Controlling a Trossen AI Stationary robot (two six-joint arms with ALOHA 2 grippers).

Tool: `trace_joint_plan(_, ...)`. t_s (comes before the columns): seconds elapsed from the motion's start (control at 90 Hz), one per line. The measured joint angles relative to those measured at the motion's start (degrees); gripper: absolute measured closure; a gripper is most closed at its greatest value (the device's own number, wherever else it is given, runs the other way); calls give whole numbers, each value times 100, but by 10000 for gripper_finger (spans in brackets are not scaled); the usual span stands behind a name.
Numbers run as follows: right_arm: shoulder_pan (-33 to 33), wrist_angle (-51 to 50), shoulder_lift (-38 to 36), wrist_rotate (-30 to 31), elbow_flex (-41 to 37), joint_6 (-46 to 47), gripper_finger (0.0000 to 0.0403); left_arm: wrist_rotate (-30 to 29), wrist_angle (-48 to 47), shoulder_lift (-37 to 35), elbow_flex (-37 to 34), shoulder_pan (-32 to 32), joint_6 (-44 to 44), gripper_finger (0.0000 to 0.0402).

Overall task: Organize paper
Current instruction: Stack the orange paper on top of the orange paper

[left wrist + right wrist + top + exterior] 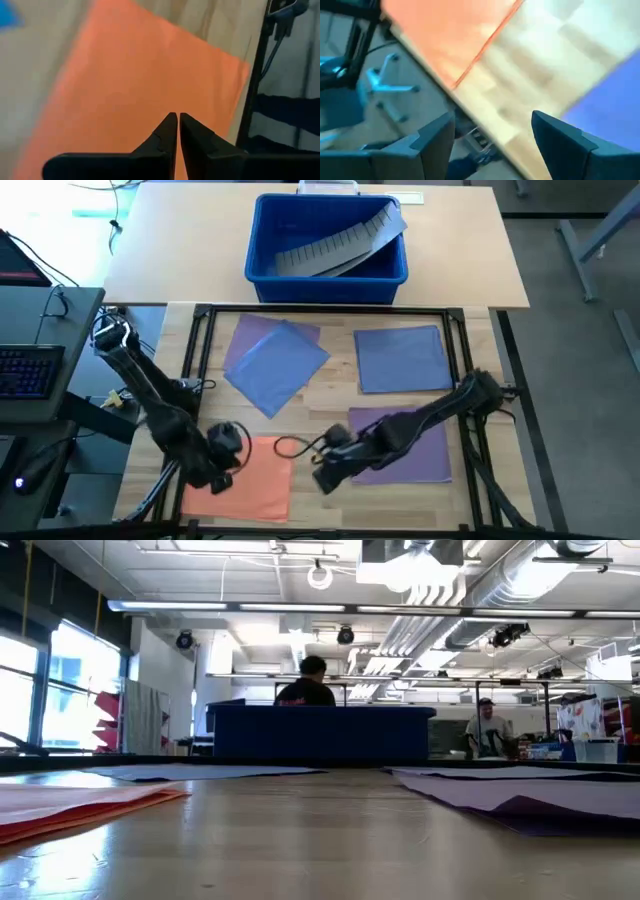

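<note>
My left gripper [175, 120] has its fingers pressed together with nothing between them, hovering right over the orange sheet [250, 475], which fills the space just ahead of the fingertips. My right gripper [492, 132] is spread wide and empty; beneath it I see bare table [540, 60], with the orange sheet's edge off to one side and the near purple sheet [415, 448] under the arm on the other.

Farther out from both grippers lie the blue sheet [275, 365] resting on another purple sheet [252, 332], and a separate blue sheet [402, 358]; beyond those is the blue bin [327, 265] with the grey strip [335, 245] in it.

My worry: with the left fingers closed, a push down would only skid or crease the orange paper rather than pick it up. It sits close to the table's near edge, so a drag could slide it off. The right forearm is low over the purple sheet and could sweep or wrinkle it when I move. The two grippers are also near each other, so a careless reach risks a collision.
</note>
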Motion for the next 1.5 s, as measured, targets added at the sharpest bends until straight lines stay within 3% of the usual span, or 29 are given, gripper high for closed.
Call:
trace_joint_plan(0.133, 32, -288, -133, 105, 0, -218, 155, 119, 869, 751, -532, -46, -50, 401)
trace_joint_plan(0.344, 189, -541, -133, -57, 0, -566, 155, 248, 1660, 1871, -493, 73, 129, 401)
trace_joint_plan(0.5, 331, -1352, -152, 57, 0, -249, 155, 372, 2149, 2204, -312, 483, 730, 401)
trace_joint_plan(0.989, 490, -1618, -160, 79, 0, -71, 155, 304, 2041, 2306, -155, 2087, 2442, 401)
trace_joint_plan(1.211, 492, -1603, -160, 142, 0, 72, 156, 325, 2056, 2307, -159, 2298, 2697, 401)
trace_joint_plan(1.5, 459, -1480, -162, 694, 288, 14, 156, 256, 1646, 1890, -107, 2311, 2735, 401)
